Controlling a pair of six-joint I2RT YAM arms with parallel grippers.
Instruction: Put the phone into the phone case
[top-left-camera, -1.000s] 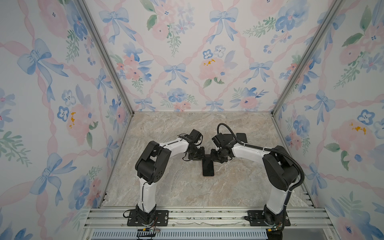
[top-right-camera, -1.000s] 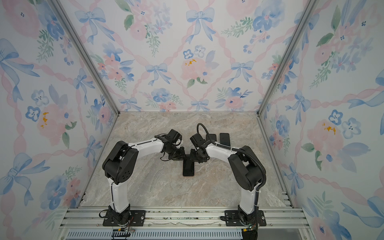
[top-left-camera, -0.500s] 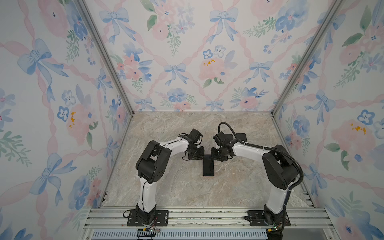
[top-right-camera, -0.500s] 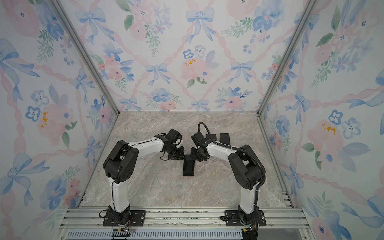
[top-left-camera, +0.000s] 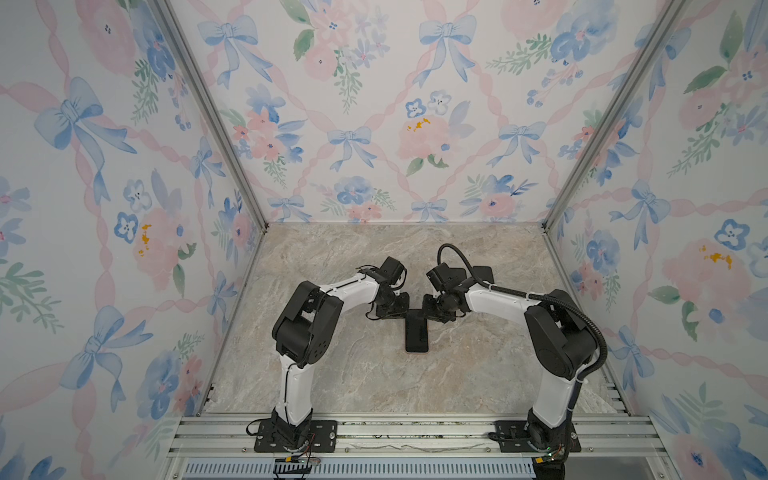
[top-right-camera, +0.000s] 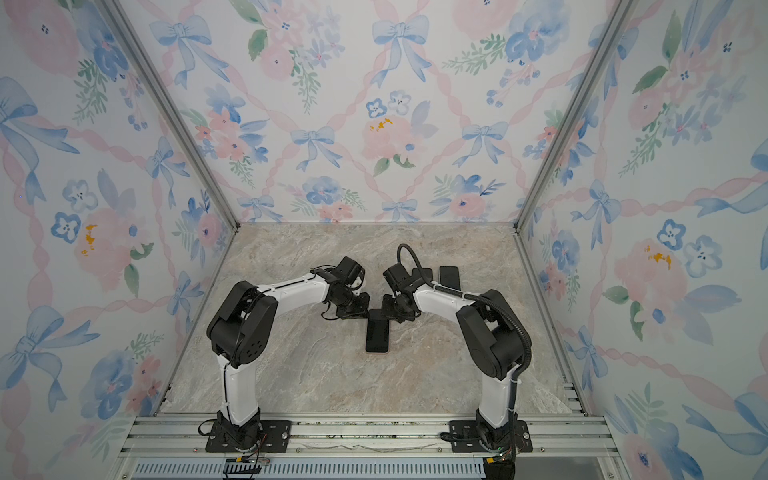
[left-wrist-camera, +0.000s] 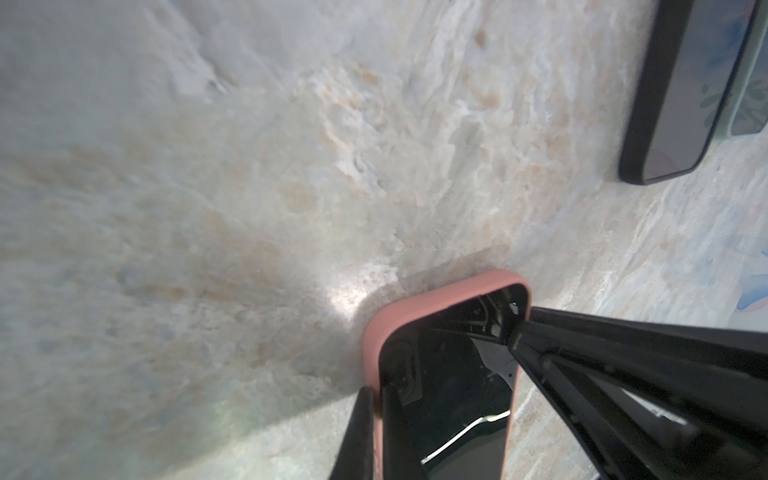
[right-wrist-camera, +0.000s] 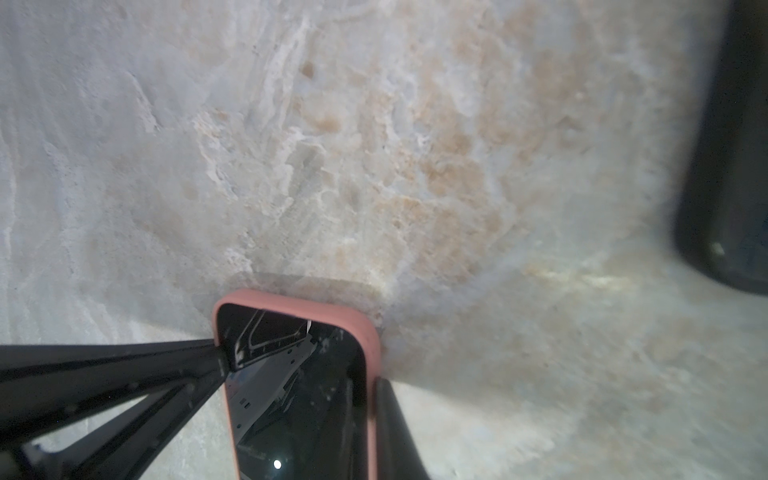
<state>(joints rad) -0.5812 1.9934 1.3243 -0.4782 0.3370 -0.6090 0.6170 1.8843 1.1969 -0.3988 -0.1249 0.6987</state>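
The phone (top-left-camera: 417, 336) (top-right-camera: 377, 334), black and glossy, lies flat mid-table inside a pink phone case (left-wrist-camera: 415, 307) (right-wrist-camera: 291, 301) whose rim frames the screen (left-wrist-camera: 457, 374) (right-wrist-camera: 299, 395). Both grippers meet at its far end. My left gripper (top-left-camera: 402, 311) (left-wrist-camera: 376, 395) is shut on the case's left long rim, one finger outside the pink wall, the other over the screen edge. On the opposite long rim my right gripper (top-left-camera: 430, 311) (right-wrist-camera: 372, 384) is shut the same way. Each wrist view shows the other gripper's tip at the facing corner.
Behind the right arm lie two more dark handsets or cases (top-right-camera: 449, 276) (top-right-camera: 422, 274). The left wrist view shows a black-rimmed one (left-wrist-camera: 681, 95) beside a pale mint one (left-wrist-camera: 752, 104). Floral walls enclose the marble table (top-left-camera: 353, 374) on three sides.
Both grippers have narrowed from partly open to shut on the pink rim at the phone's far end. The phone has stayed in place.
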